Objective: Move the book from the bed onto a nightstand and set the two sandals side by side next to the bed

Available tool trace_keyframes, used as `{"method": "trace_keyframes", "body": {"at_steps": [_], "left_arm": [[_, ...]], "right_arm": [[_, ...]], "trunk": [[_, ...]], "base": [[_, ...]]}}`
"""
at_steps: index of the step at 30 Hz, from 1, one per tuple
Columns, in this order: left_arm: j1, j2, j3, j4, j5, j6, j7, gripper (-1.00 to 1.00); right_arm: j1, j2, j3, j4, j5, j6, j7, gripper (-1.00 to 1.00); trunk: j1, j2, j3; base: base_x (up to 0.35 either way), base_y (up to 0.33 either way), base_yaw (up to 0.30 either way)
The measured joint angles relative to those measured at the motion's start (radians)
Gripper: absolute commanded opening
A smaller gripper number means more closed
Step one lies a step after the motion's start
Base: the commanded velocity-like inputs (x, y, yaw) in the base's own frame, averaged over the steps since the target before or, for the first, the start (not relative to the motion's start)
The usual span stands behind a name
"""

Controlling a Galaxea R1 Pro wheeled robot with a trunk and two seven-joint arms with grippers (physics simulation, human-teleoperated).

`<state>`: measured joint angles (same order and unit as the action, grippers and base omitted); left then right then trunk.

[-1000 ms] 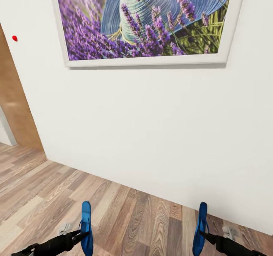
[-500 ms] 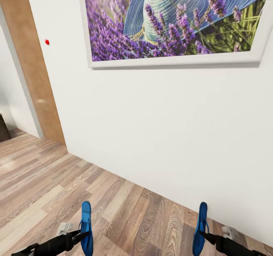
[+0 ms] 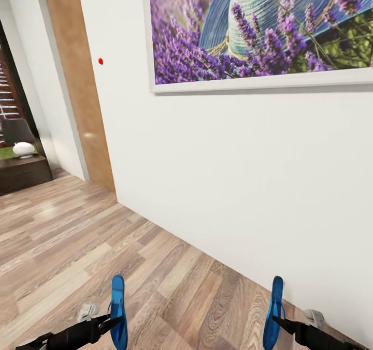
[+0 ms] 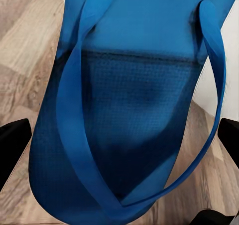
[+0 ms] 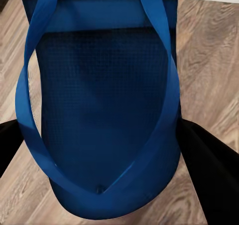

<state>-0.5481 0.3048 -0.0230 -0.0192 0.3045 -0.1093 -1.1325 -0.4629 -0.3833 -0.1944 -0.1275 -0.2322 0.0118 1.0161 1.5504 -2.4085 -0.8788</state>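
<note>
I hold one bright blue sandal in each hand, both lifted above the wood-plank floor. In the head view the left sandal (image 3: 118,310) stands on edge with my left gripper (image 3: 110,321) shut on its lower part. My right gripper (image 3: 276,321) is shut on the right sandal (image 3: 273,311), which stands the same way. Up close, the left sandal (image 4: 134,105) and its thong straps lie between the dark fingers (image 4: 12,145). The right sandal (image 5: 104,100) sits likewise between black fingers (image 5: 209,165). The bed and the book are out of view.
A white wall (image 3: 233,174) runs close ahead and to the right, bearing a large lavender picture (image 3: 269,29). A brown wooden door frame (image 3: 77,81) stands at the left. Beyond it is a low dark-wood cabinet (image 3: 23,171) with a white object on top. Plank floor (image 3: 77,246) stretches left.
The whole view has swung leftward: the picture and wall slid to the right, and the door frame came further into view and the dark cabinet came into sight. Both sandals stay held the same way.
</note>
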Motion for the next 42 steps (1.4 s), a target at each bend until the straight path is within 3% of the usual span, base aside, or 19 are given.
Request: {"method": "trace_keyframes", "body": {"at_steps": [13, 42], "left_arm": [[0.0, -0.015, 0.002, 0.001, 0.0, 0.0, 0.001, -1.0], [0.0, -0.018, 0.0, 0.001, 0.0, 0.0, 0.002, -1.0]], "right_arm": [[0.0, 0.0, -0.001, 0.0, 0.0, 0.0, -0.023, -1.0], [0.0, 0.0, 0.0, 0.0, 0.0, 0.0, -0.033, -1.0]], "trunk": [[0.0, 0.0, 0.0], [0.0, 0.0, 0.0]], "base": [[0.0, 0.0, 0.292], [0.0, 0.0, 0.292]]}}
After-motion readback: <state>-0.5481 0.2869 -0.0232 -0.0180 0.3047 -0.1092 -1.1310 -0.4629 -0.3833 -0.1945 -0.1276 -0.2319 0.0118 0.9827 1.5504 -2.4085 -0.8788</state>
